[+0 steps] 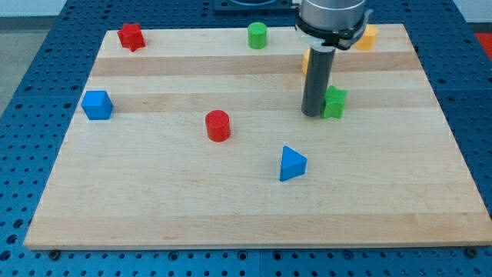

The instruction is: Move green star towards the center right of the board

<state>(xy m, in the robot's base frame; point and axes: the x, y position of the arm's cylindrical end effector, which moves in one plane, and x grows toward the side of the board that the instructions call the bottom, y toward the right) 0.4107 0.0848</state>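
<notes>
The green star (335,102) lies on the wooden board (254,208), right of centre in the upper half. My tip (311,115) stands at the star's left side, touching or almost touching it. The dark rod comes down from the view's top and hides part of a yellow block (306,61) behind it.
A red star (131,36) sits at the top left, a green cylinder (257,35) at the top middle, an orange block (367,37) at the top right. A blue cube (98,105) is at the left edge, a red cylinder (218,125) near centre, a blue triangle (291,164) below centre.
</notes>
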